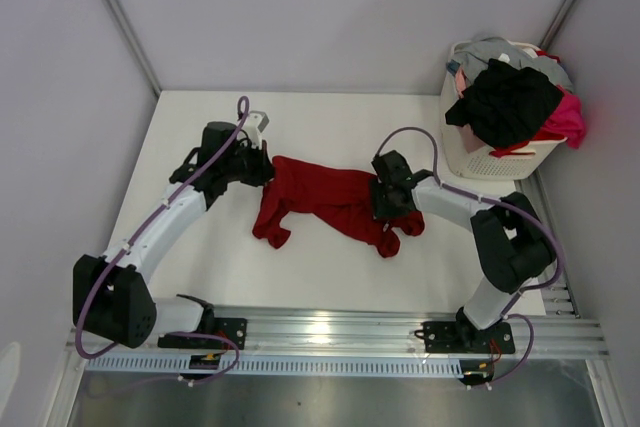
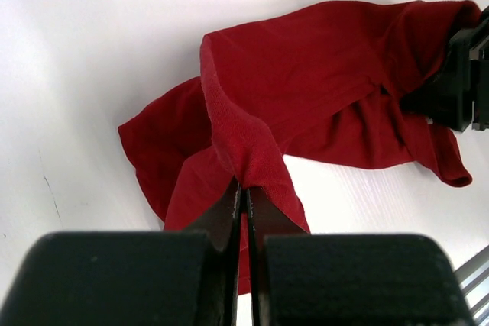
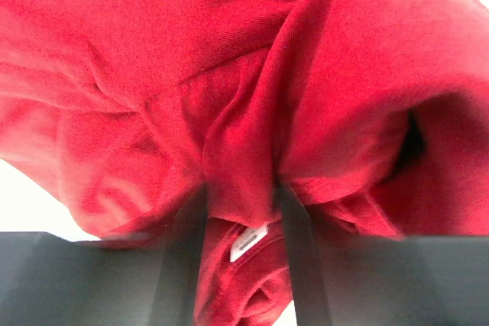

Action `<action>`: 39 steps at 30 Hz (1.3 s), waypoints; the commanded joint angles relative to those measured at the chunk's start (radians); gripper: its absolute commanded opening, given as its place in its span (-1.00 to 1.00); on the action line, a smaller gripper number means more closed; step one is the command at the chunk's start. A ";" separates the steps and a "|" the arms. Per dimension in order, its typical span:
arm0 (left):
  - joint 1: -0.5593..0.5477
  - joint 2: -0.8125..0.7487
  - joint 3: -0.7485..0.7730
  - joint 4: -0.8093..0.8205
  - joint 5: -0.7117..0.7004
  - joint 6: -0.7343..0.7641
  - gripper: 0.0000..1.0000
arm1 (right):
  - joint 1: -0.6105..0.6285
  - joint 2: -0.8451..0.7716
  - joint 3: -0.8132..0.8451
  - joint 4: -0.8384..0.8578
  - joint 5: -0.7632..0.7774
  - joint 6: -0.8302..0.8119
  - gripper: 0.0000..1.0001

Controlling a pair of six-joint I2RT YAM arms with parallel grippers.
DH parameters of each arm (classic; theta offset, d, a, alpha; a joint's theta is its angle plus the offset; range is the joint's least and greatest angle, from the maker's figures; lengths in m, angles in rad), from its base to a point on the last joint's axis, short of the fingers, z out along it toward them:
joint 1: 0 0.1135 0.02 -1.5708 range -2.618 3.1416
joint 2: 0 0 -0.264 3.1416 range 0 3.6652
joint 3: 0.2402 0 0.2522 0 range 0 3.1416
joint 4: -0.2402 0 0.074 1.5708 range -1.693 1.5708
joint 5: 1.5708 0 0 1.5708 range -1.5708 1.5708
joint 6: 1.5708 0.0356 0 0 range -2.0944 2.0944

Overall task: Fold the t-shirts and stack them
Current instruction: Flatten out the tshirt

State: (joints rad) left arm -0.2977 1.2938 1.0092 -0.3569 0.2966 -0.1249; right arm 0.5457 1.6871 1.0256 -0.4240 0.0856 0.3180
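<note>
A dark red t-shirt [image 1: 325,197] lies crumpled in the middle of the white table, stretched between both grippers. My left gripper [image 1: 262,167] is shut on the shirt's left edge; in the left wrist view the jaws [image 2: 244,188] pinch a ridge of red cloth [image 2: 306,82]. My right gripper [image 1: 385,199] sits on the shirt's right end. In the right wrist view its fingers [image 3: 243,204] stand a little apart with a thick fold of red cloth [image 3: 237,173] and a white neck label [image 3: 248,240] between them. Black, pink and grey t-shirts [image 1: 510,97] are heaped in a basket.
A white laundry basket [image 1: 500,157] stands at the table's back right corner, close behind the right arm. White walls enclose the table at back and sides. A metal rail [image 1: 330,332] runs along the near edge.
</note>
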 commanded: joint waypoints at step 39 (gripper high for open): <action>0.295 -0.148 0.839 -0.177 -0.103 0.185 -0.99 | -0.362 -0.079 1.288 -0.082 -0.043 -0.453 -1.00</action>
State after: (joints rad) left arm -0.0368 1.2194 1.8469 -0.5003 0.2581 0.0608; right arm 0.1928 1.6619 2.3272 -0.5121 -0.0101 -0.0811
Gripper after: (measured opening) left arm 0.009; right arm 0.027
